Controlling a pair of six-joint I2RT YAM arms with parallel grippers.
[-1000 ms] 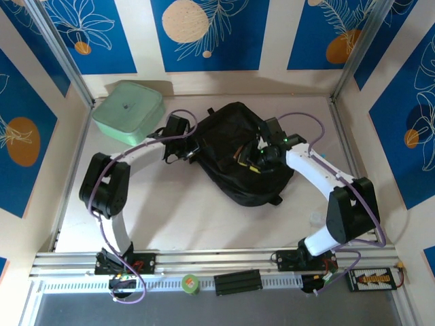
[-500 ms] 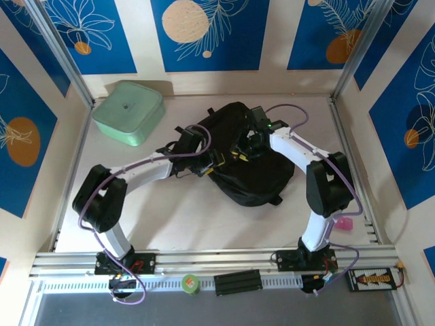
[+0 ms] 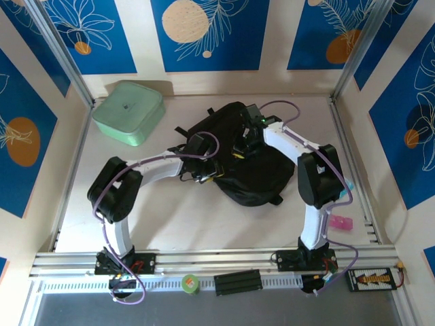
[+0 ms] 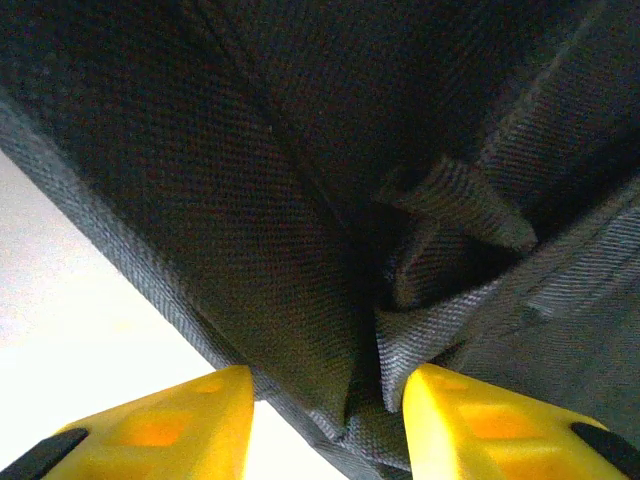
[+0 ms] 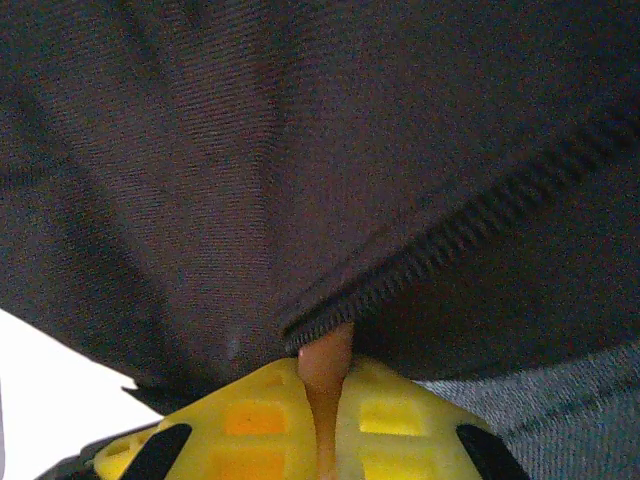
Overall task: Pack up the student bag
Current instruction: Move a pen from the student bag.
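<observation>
One large black soft woven-fabric student bag [image 3: 255, 173], zippered, is laid crumpled at the middle of the pale table [image 3: 170, 217], a fold of its edge straddled by the spread left gripper [image 4: 325, 400], the bag not visibly shifted since earlier, a tan pull tab [image 5: 325, 352] pinched by the right gripper [image 5: 325, 390].

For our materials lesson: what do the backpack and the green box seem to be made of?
Backpack: black woven synthetic cloth, probably nylon or polyester, matte; the weave's grain shows close up. Green box: likely moulded plastic, smooth with a soft sheen and rounded corners.
</observation>
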